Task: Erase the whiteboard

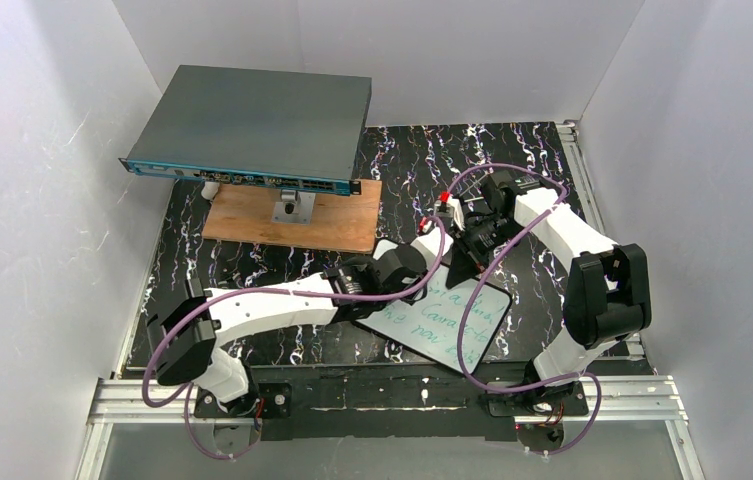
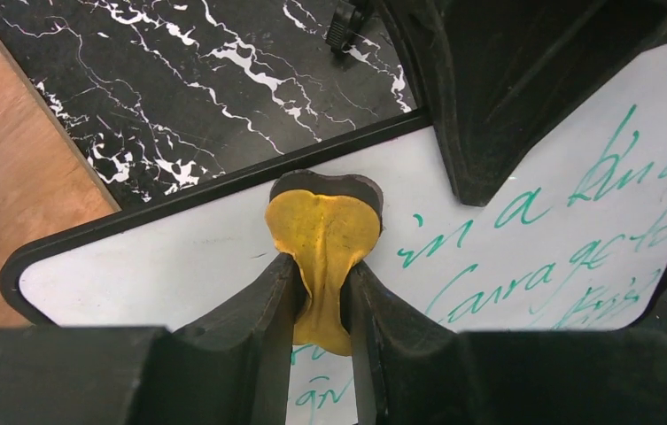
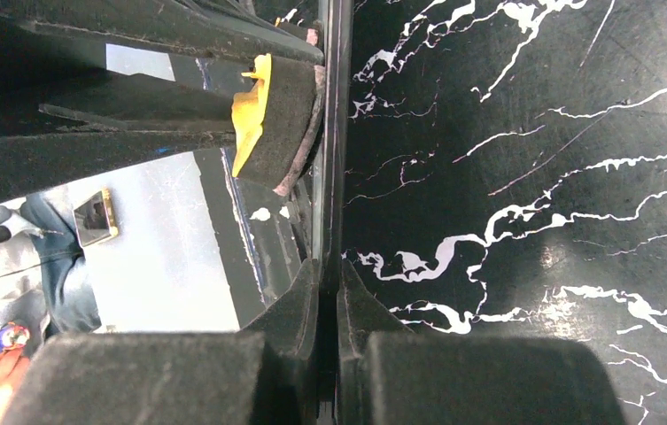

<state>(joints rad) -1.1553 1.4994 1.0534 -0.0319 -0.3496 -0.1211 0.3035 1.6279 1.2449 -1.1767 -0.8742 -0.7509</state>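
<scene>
The whiteboard (image 1: pixel 455 328) lies near the table's front, white with green handwriting; in the left wrist view (image 2: pixel 161 261) its far left part is bare of writing. My left gripper (image 2: pixel 322 266) (image 1: pixel 426 254) is shut on a yellow eraser (image 2: pixel 322 226) with a black felt base, which rests on the board near its far edge. My right gripper (image 3: pixel 329 270) (image 1: pixel 466 258) is shut on the board's thin edge (image 3: pixel 334 133), seen edge-on. The eraser also shows in the right wrist view (image 3: pixel 267 115), against the board face.
A large grey flat box (image 1: pixel 252 125) with a blue front edge stands at the back left over a brown wooden plank (image 1: pixel 292 218). White walls close in three sides. An aluminium rail (image 1: pixel 392 395) runs along the near edge. The table top (image 1: pixel 542 170) is black marble.
</scene>
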